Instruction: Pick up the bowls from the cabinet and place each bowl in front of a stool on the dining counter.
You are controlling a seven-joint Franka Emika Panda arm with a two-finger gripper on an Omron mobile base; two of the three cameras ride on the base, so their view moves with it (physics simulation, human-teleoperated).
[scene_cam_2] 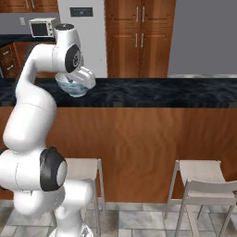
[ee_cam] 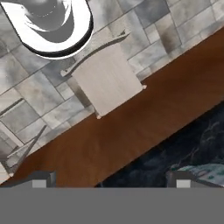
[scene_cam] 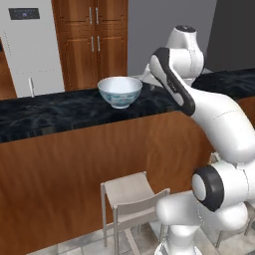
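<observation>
A white bowl [scene_cam: 119, 91] with a blue painted pattern stands upright on the black marbled top of the dining counter [scene_cam: 60, 112], above a pale stool [scene_cam: 132, 194]. In the right base view my hand [scene_cam_2: 83, 76] hovers just over the bowl [scene_cam_2: 69, 89] and hides part of its rim. In the hand view my gripper [ee_cam: 111, 180] is open, its fingertips [ee_cam: 41, 179] far apart with nothing between them. The bowl's rim [ee_cam: 205, 172] shows beside the right tip. Below lie the counter's top [ee_cam: 175, 148] and the stool [ee_cam: 107, 81]. The cabinet is out of view.
A second stool [scene_cam_2: 201, 178] stands to the right along the counter's brown wood front [scene_cam_2: 152, 139]. Behind the counter are a grey fridge [scene_cam: 30, 45], a tall wooden pantry [scene_cam: 92, 40] and a microwave [scene_cam_2: 42, 28]. The floor is grey tile.
</observation>
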